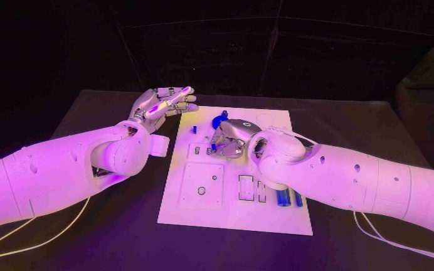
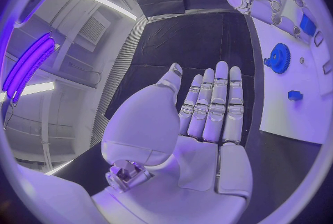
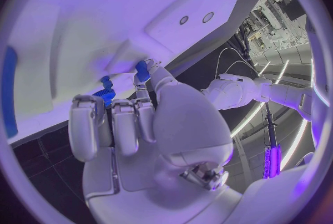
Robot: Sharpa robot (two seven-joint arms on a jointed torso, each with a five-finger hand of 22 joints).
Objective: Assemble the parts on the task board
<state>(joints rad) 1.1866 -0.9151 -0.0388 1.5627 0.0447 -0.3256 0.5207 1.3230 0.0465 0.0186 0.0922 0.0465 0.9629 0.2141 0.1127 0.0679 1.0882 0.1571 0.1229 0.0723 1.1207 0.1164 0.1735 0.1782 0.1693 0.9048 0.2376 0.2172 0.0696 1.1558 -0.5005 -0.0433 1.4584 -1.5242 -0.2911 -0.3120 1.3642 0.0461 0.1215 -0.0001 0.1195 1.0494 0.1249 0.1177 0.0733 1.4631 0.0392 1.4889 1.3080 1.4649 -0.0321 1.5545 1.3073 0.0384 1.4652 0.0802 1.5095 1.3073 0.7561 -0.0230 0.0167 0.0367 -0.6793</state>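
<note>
So the white board (image 1: pixel 237 177) sits in the middle of the head view, flat on the black bench (image 1: pixel 100 233), running from centre down toward the lower middle of the frame.

The left hand (image 1: pixel 165 103) is up at the upper left of centre, just off the board's top left corner. Fingers are stretched out straight and side by side, palm bare, holding nothing. The left wrist view backs that up: flat open palm (image 2: pixel 208 118) over the dark bench, with the board's edge off at the right of the frame.

The right hand (image 1: pixel 231 138) is over the upper middle of the board, fingers curled down onto it. In the right wrist view the fingertips (image 3: pixel 142 71) are pinched on a small blue peg (image 3: pixel 141 69), right against the white board surface, with a ridged blue piece (image 3: pixel 105 92) just beside the other curled fingers. Can't tell if that second piece is gripped too.

Other bits: a blue gear (image 1: pixel 220 121) lies on the board just above the right hand, a tiny blue piece (image 1: pixel 194 129) sits near the board's left edge, and a couple of blue bars (image 1: pixel 290 197) lie at the lower right of the board, close to the right arm.
</note>
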